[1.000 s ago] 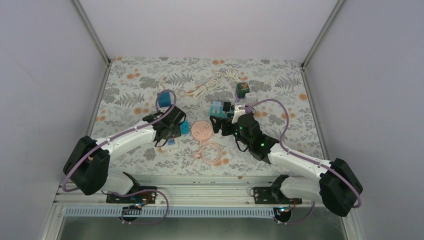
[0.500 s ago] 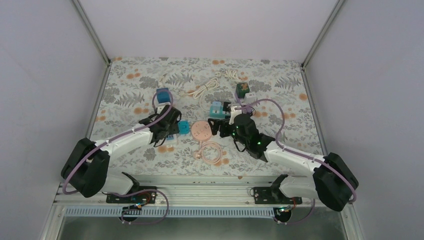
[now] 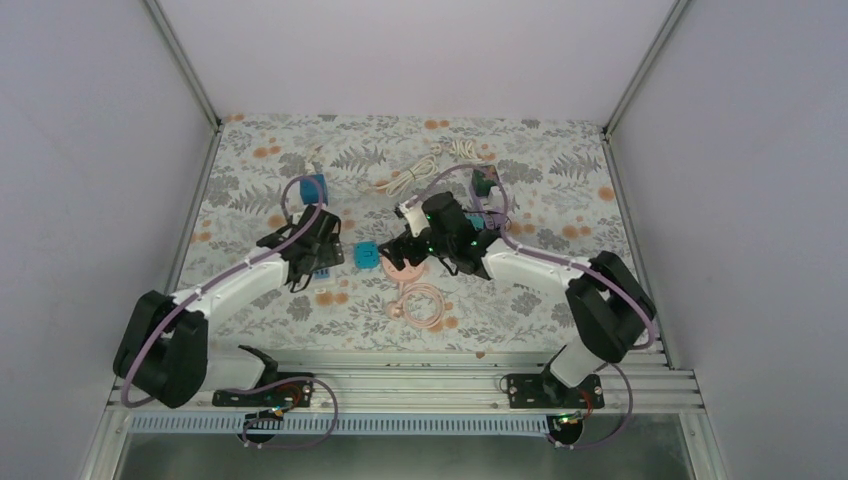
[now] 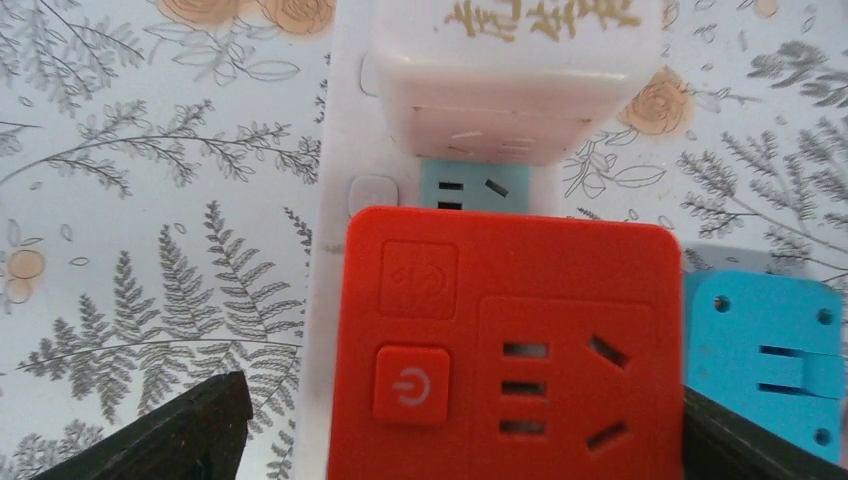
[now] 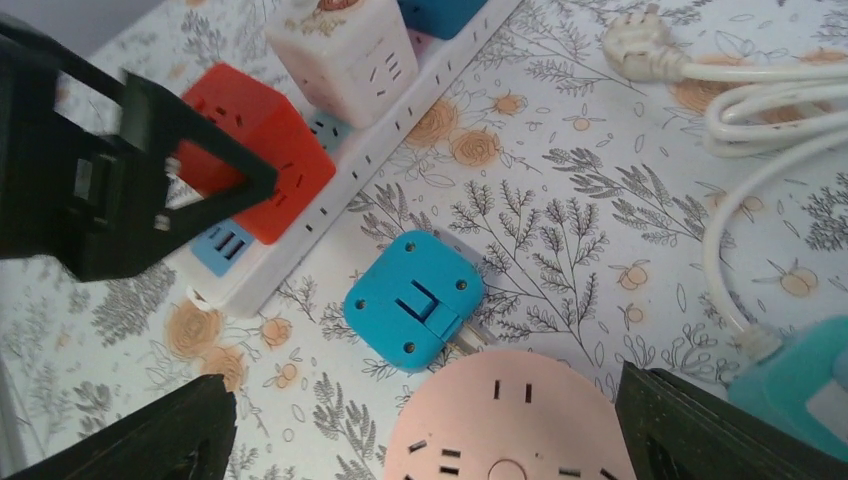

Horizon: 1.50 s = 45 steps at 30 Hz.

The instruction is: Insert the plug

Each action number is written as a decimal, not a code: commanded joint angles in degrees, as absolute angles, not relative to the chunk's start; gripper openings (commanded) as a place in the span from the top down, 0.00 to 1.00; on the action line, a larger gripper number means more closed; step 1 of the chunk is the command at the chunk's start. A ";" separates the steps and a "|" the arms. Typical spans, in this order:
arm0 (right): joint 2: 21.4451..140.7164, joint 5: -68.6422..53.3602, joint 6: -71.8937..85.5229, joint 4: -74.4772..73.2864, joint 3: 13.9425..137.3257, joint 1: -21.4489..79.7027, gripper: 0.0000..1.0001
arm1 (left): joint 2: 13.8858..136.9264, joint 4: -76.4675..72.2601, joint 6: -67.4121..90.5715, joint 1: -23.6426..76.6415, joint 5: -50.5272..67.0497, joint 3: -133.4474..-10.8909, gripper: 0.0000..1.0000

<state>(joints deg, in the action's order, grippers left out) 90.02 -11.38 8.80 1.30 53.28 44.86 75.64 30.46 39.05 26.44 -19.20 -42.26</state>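
The blue plug [image 5: 415, 298] lies flat on the floral mat with its metal prongs pointing at the pink round socket [image 5: 520, 420]; from above the blue plug [image 3: 367, 255] sits between the two arms. My right gripper [image 5: 425, 440] hangs open over the pink socket's [image 3: 398, 268] edge, just right of the plug, holding nothing. My left gripper [image 4: 465, 440] stands open astride a red cube adapter [image 4: 510, 350] plugged into the white power strip [image 4: 335, 150]. From above, the left gripper [image 3: 318, 258] hides the red cube.
A white cube adapter [image 4: 515, 80] and a blue cube [image 3: 313, 188] also sit on the strip. White cables [image 3: 410, 175] lie at the back. A teal block [image 5: 800, 385] is on the right, a coiled pink cord [image 3: 422, 303] in front, and a green block [image 3: 486, 180] behind.
My right arm swung left from the teal block to above the pink socket. My left gripper opened wider and shifted left with the power strip. The blue plug stayed put.
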 commanded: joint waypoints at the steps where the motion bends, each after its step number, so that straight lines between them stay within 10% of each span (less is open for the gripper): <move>1: 94.54 -13.00 0.27 -4.29 59.08 44.86 0.03 | 69.67 32.54 36.75 26.06 -21.86 -43.52 0.06; 26: 122.07 -11.00 -19.71 -19.84 86.08 49.26 0.06 | 23.10 25.23 20.56 25.83 -24.83 -45.52 0.00; 39: 125.02 -10.14 -24.54 -24.84 88.68 49.28 0.20 | 19.91 26.28 20.23 25.83 -23.23 -44.33 0.00; 45: 126.52 -15.79 -26.97 -29.20 89.65 49.15 0.10 | 20.94 26.19 19.95 25.80 -22.66 -44.73 0.00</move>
<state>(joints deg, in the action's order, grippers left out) 124.09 -10.87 -23.90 -24.49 87.92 49.15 20.38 26.41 21.30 26.09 -23.68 -44.34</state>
